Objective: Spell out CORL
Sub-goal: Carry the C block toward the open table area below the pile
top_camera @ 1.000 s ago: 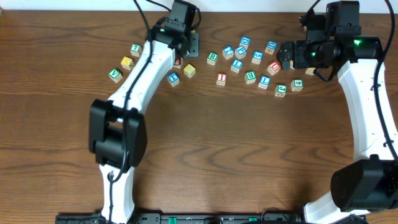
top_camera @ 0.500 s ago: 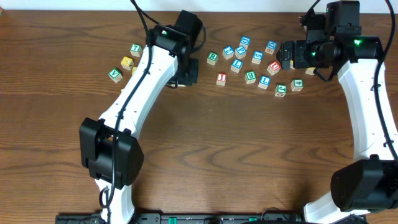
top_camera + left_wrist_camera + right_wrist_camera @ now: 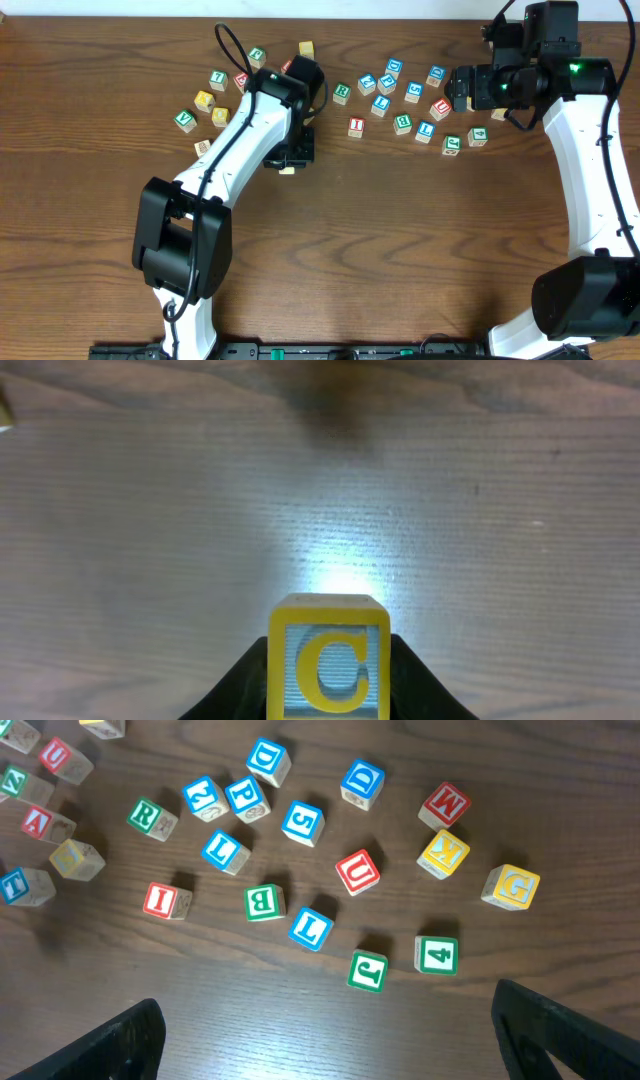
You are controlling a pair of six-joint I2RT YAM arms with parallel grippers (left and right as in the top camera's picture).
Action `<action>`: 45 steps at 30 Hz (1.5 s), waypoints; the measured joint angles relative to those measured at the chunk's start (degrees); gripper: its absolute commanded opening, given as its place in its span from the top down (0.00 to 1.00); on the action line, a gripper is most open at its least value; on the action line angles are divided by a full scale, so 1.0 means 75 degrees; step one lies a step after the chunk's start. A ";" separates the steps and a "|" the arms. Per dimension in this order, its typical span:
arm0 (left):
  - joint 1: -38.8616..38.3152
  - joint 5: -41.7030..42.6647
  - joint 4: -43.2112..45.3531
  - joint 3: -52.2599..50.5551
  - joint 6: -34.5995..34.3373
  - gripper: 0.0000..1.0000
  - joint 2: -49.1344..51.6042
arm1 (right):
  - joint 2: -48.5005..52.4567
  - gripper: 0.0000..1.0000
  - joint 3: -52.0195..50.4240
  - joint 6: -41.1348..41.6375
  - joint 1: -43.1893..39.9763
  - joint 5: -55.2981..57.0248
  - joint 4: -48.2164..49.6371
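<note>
Status: left claw [image 3: 328, 685] pinches yellow C cube [image 3: 328, 655] btwn both fingers [image 3: 240, 685], C face toward wrist cam, over bare table [image 3: 480, 510], apart from loose cubes [image 3: 357, 870]. Right claw [image 3: 335, 1040] spread wide, empty, hovering above them

The table [image 3: 150, 510] is showing dark brown wood, fine-grained and smooth, gleaming softly in one bright patch. The wooden block [image 3: 328, 660] between my left fingers [image 3: 235, 688] is showing slightly glossy yellow paint around a finely ribbed pale panel. Those fingers are looking matt black, like plastic. The loose blocks [image 3: 263, 902] near the far edge are showing bare light wood and painted faces.
</note>
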 measured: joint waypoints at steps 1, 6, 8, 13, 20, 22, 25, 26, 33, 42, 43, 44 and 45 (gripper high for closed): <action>-0.0006 0.0000 0.0207 -0.0122 -0.0012 0.86 0.0000 | 0.0000 0.01 0.0000 0.0003 0.0000 0.0000 -0.0003; -0.0044 0.0000 0.0903 -0.0737 -0.0032 0.86 0.0000 | 0.0000 0.01 0.0000 0.0003 0.0000 0.0000 0.0000; -0.0055 0.0003 0.1154 -0.1067 -0.0035 0.87 0.0000 | 0.0000 0.01 0.0000 0.0003 0.0000 0.0000 0.0000; -0.0064 -0.0006 0.2031 -0.1888 -0.0169 0.87 -0.0026 | 0.0000 0.01 0.0000 0.0003 0.0000 0.0000 -0.0003; -0.0111 -0.0204 0.3576 -0.3051 -0.0434 0.86 -0.0766 | 0.0000 0.01 0.0000 0.0003 0.0000 0.0000 0.0000; -0.0111 -0.0283 0.3617 -0.3142 -0.0443 0.86 -0.0892 | 0.0000 0.01 0.0000 0.0003 0.0000 0.0000 0.0000; -0.0111 -0.0385 0.3649 -0.3162 -0.0469 0.86 -0.0924 | 0.0000 0.01 0.0000 0.0003 0.0000 0.0000 0.0000; -0.0111 -0.0399 0.3654 -0.3168 -0.0472 0.86 -0.0924 | 0.0000 0.01 0.0000 0.0003 0.0000 0.0000 0.0000; -0.0111 -0.0411 0.3654 -0.3177 -0.0495 0.74 -0.0924 | 0.0000 0.01 0.0000 0.0003 0.0000 0.0000 0.0000; -0.0111 -0.0411 0.3742 -0.3261 -0.0498 0.73 -0.0924 | 0.0000 0.01 0.0000 0.0003 0.0000 0.0000 0.0000; -0.0111 -0.0408 0.3756 -0.3302 -0.0495 0.73 -0.0924 | 0.0000 0.01 0.0000 0.0000 0.0000 0.0000 0.0000; -0.0111 -0.0408 0.3768 -0.3334 -0.0498 0.69 -0.0924 | 0.0000 0.01 0.0000 0.0003 0.0000 0.0000 0.0000; -0.0111 -0.0408 0.3797 -0.3369 -0.0495 0.68 -0.0924 | 0.0000 0.01 0.0000 0.0003 0.0000 0.0000 0.0000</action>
